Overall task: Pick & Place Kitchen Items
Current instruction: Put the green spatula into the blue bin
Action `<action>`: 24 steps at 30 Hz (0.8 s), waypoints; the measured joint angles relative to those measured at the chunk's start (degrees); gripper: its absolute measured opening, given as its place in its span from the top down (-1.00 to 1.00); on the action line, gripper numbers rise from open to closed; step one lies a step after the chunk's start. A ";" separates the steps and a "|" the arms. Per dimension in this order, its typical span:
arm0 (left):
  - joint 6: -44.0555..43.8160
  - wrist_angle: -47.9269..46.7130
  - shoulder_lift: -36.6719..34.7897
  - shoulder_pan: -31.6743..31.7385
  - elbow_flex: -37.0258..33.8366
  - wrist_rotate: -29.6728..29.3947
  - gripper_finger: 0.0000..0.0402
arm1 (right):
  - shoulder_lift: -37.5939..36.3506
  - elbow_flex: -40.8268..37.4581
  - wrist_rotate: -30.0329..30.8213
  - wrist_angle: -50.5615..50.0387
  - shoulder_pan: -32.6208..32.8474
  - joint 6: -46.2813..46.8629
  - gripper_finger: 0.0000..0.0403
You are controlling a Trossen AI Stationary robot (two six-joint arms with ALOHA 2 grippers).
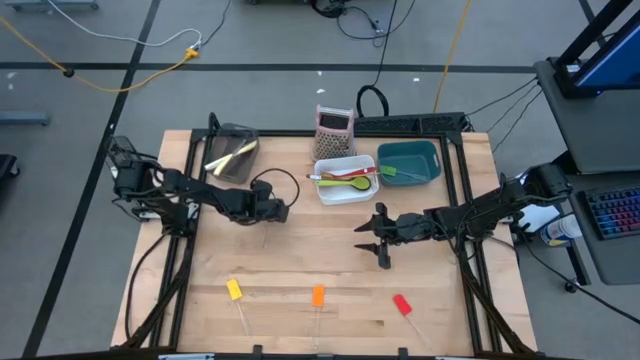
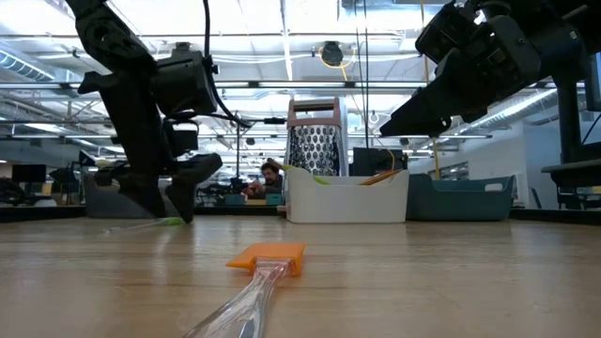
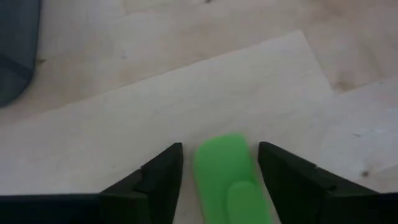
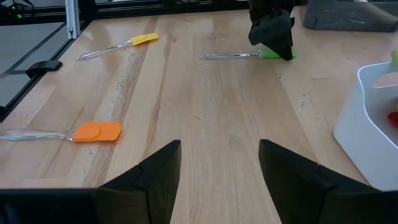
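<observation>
A green-headed spatula lies flat on the wooden table, its head [image 3: 225, 171] between the fingers of my left gripper [image 3: 219, 149] and its clear handle [image 4: 230, 56] running out along the table. That gripper [image 1: 278, 212] points steeply down at the table's centre left. It is open, one finger on each side of the head, with a strip of bare wood showing on both sides. My right gripper [image 1: 375, 238] hangs open above the table at centre right, with nothing between its fingers [image 4: 219, 155]. Yellow [image 1: 234, 290], orange [image 1: 318, 296] and red [image 1: 402, 304] spatulas lie near the front edge.
At the back, a white bin [image 1: 345, 192] holds a green spoon and red utensils. A teal bin [image 1: 410, 165] stands to its right, a dark plastic bin [image 1: 232, 152] with pale-handled knives to its left, and an upright grater [image 1: 334, 125] behind it. Bare wood lies between the arms and the front spatulas.
</observation>
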 joint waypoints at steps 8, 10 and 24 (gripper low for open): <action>-4.00 0.35 0.14 -2.14 -0.26 -1.32 0.62 | 0.00 0.00 0.00 -0.03 -0.04 -0.01 -0.03; -4.29 0.59 0.20 -2.51 -0.26 -1.33 0.79 | 0.00 0.00 0.00 -0.03 -0.04 -0.01 -0.03; -2.33 0.50 0.30 -3.69 -0.26 -2.04 0.97 | 0.00 0.00 0.00 -0.04 -0.04 -0.03 -0.03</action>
